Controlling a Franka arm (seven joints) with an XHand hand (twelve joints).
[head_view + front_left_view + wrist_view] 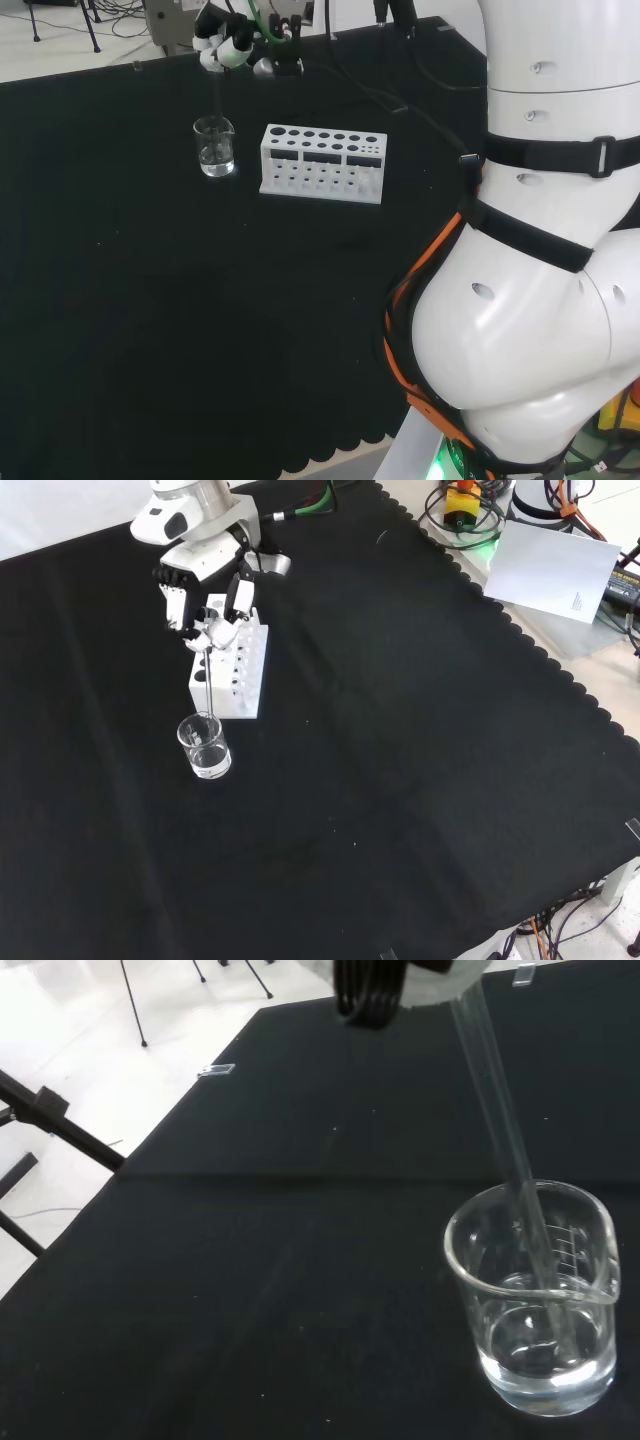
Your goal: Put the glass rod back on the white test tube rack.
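Observation:
My hand [232, 47] hovers above a small clear glass beaker [215, 146] and pinches the top of a thin glass rod [500, 1120]. The rod hangs down into the beaker [535, 1295], and its lower end dips into the clear liquid at the bottom. The white test tube rack [323, 162], with its rows of empty holes, stands just right of the beaker in the head view. In the front view the hand [205, 615] sits over the rack [235, 670], with the rod [206, 675] reaching down to the beaker [204, 746] in front of it.
Black cloth [200, 330] covers the bench all around the beaker and rack. The arm's large white links [540, 250] take up the right of the head view. Papers and cables [550, 560] lie beyond the cloth's scalloped edge at the front view's top right.

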